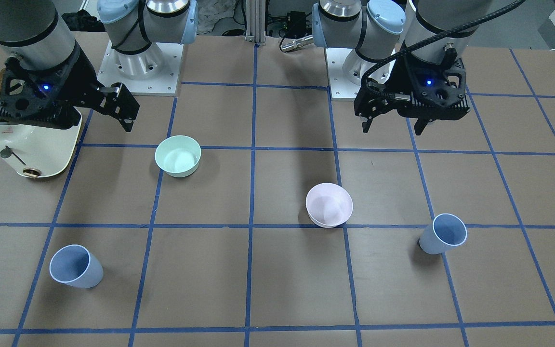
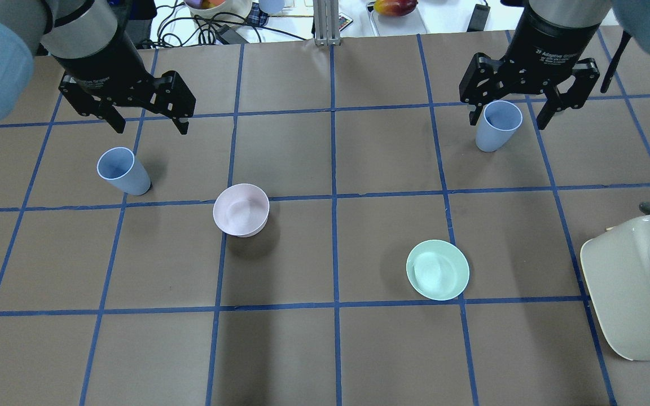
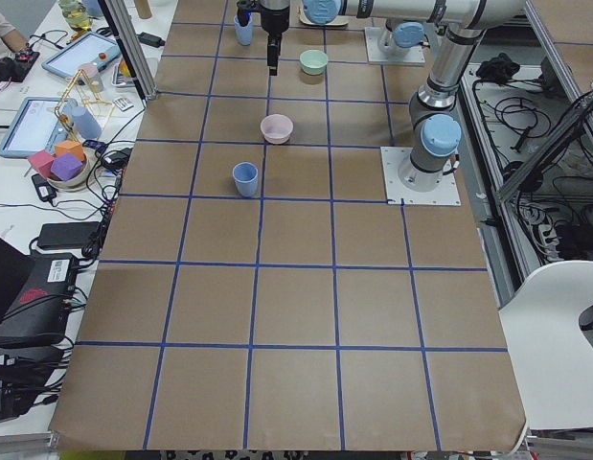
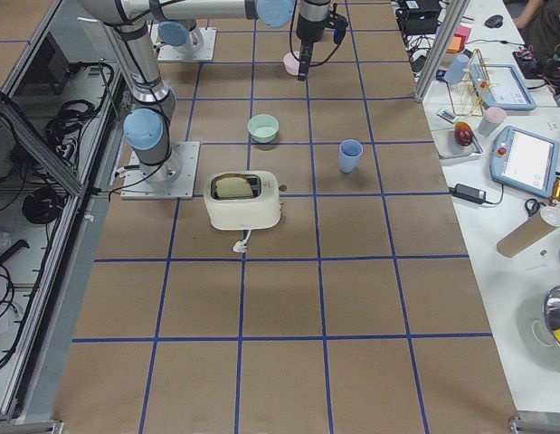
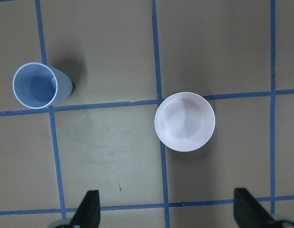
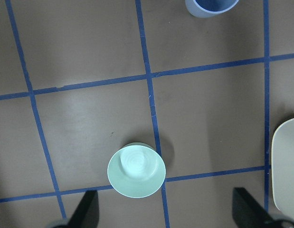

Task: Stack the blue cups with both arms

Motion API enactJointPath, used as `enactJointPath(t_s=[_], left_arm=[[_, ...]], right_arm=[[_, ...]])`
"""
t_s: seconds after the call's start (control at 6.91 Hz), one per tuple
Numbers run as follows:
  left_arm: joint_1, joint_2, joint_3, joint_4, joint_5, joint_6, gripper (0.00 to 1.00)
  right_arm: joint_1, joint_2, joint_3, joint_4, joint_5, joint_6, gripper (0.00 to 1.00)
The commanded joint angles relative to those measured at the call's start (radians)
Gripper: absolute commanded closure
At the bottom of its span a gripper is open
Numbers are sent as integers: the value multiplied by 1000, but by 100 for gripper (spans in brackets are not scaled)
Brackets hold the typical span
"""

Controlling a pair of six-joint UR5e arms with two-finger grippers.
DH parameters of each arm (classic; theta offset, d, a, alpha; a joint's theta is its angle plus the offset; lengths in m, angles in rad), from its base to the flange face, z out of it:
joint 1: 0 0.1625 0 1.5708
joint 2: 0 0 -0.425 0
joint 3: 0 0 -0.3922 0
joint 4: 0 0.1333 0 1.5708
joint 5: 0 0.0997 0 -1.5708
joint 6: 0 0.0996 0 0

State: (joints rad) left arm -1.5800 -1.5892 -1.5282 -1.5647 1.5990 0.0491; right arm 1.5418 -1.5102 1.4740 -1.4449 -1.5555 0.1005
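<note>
Overhead exterior first, Mo: what stands on the bench (image 2: 280, 355)?

Ana, the left cup (image 2: 123, 172) is upright at 10 o'clock from the pink bowl (image 2: 241, 210). The green bowl (image 2: 438, 269) lies at 4 o'clock from the pink one. The right cup (image 2: 497, 127) is upright at 1 o'clock from the green bowl, and the toaster (image 2: 624, 293) sits at 3 o'clock from it. The two cups are well apart, one toward each end of the bench, not stacked.

Anything inside them, Mo?

Cups and bowls show only their own bare insides, Ana. In the exterior right view the toaster has a brown slice (image 4: 230, 186) in its top.

And the pincers?

The left pincer (image 2: 150, 125) hangs over the bench at 1 o'clock from the left cup, jaws spread wide, gripping nothing. Its wrist view looks straight down: the left cup is at 9 o'clock, the pink bowl just to 3 o'clock of centre, and the two fingertips (image 5: 90, 209) are far apart at the bottom edge. The right pincer (image 2: 510, 119) is spread just as wide and grips nothing either. From overhead its fingers (image 2: 473, 107) seem to flank the right cup's rim. Yet its wrist view has that cup cut off by the 12 o'clock edge, with the green bowl at 6 o'clock and the toaster's corner at 4 o'clock. So the pincer is raised above the cup, not around it.
</note>
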Motion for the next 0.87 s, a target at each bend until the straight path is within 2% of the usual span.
enactJointPath(t_s=[0.0,0.29,0.72], left_arm=[[0,0,-1,0,-1,0,0],[0,0,-1,-1,1,0,0],[5,-2,0,-5,1,9,0]], right_arm=[[0,-5,-3,0,29,1,0],[-6,-10,-11,3,49,-2,0],[-2,-8,-4,8,28,-2,0]])
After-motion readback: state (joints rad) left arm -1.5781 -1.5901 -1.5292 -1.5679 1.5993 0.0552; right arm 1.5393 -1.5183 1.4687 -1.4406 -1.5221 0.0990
